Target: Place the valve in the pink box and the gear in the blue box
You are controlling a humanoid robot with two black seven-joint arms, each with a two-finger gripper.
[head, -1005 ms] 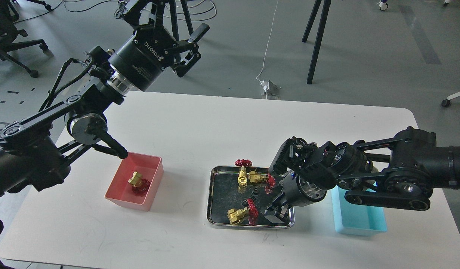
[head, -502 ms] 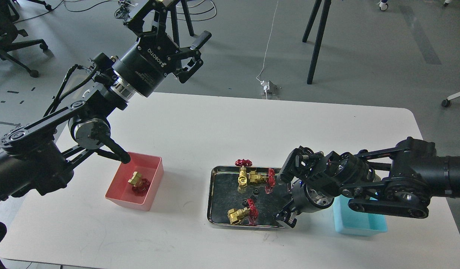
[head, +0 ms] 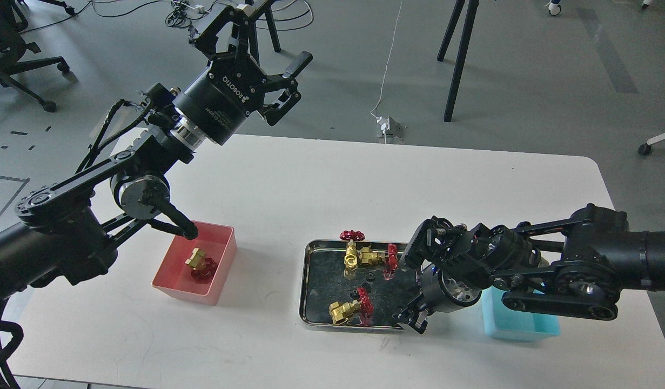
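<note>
Basically the right hand (head: 413,319) was the one in play: it sat low over the steel tray's (head: 310,281) near-right corner, pointing down, fingers dark and bunched, so I couldn't tell whether they were open, closed, or pinching a gear. Nothing was visible between the tips.

Key geometry, all relative to the tray: the one gear (head: 369,276) I could make out lay loose near the tray's middle, up and to the left of the right hand, with a dark speck further down the floor that could've been another. The blue box (head: 526,324) stood just off the tray's right side, half hidden under the right forearm; what was in it I couldn't see. So a gear run was short: left into the tray, then right to that box.

Three valves remained in the tray: two at its far edge (head: 356,254), one at its near edge (head: 349,308) lying roughly left-right, wheel to the right. A fourth valve (head: 200,263) lay in the pink box (head: 173,283), well left of the tray on the desk (head: 289,183).

Left hand (head: 262,32) was high beyond the desk's far edge, fingers spread, empty, much farther from the tray than the right.
</note>
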